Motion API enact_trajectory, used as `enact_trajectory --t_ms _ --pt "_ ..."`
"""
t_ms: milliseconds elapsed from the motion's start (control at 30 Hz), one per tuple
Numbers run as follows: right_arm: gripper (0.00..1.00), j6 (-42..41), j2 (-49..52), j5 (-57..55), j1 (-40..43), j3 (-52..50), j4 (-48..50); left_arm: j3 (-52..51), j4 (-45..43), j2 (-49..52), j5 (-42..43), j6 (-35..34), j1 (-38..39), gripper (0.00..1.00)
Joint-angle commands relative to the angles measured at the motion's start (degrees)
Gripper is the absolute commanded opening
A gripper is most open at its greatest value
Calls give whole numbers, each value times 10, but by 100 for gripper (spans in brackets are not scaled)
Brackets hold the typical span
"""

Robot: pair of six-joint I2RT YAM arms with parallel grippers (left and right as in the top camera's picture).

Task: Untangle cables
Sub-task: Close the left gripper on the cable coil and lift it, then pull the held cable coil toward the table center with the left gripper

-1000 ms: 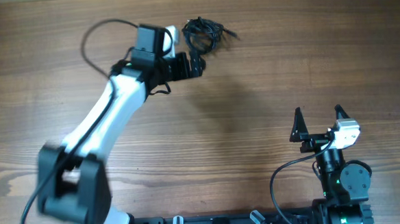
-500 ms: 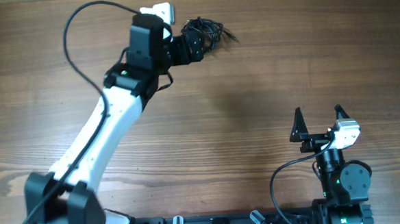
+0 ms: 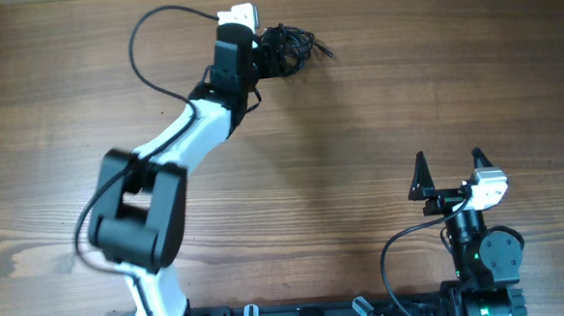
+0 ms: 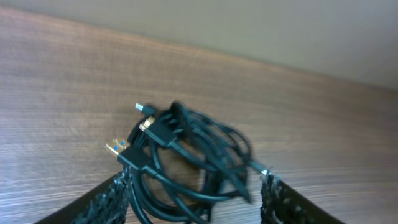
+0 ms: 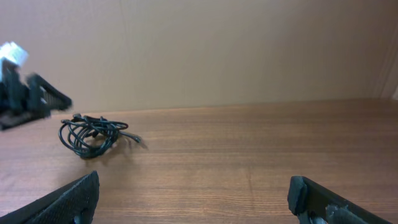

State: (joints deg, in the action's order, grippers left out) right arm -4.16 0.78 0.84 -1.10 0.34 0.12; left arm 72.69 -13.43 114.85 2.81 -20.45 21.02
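Wood-grain counter across the whole overhead view, pale wall behind it in the wrist views. Reaching far from its base toward the far edge: left arm, white and black. Parked near the front, well apart from everything else: right pincer, fingers spread wide, nothing between them. Poised at the bundle: left pincer, fingers apart, both still in the air above the heap, not visibly clamped. Lying on the far part of the counter, below and beyond those fingers: cables, thin and black, wound into one tight knot of overlapping loops. Poking out of the knot: plug ends, small, one of them gold-tipped.

Likely trouble, judged from this pose:
- Closing around the whole heap and catching several strands at once, so tightening the knot instead of freeing one cord.
- Pinching a plug and letting it slip out.
- Dragging the entire bundle across the counter, with no second pincer near to anchor it.
- Nudging the heap toward the far edge close behind it.
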Motion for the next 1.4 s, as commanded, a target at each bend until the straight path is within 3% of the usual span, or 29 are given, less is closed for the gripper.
enact_trajectory --t_ms 0,200,467,667,833,1367 --pt "100 10 -3 1 -3 0 2 0 -39 51 -28 -32 1 81" --pt "100 10 -3 1 -3 -1 2 0 -14 83 -66 -85 1 72" --pt "100 10 -3 1 -3 0 2 0 -7 83 -66 -85 1 4" --pt "100 10 -3 1 -3 0 2 1 -4 82 -65 -85 1 4" --pt "100 10 -3 1 -3 0 2 1 49 62 -63 -85 1 4" --pt "100 10 -3 1 -3 0 2 1 411 -155 -61 -83 0 4"
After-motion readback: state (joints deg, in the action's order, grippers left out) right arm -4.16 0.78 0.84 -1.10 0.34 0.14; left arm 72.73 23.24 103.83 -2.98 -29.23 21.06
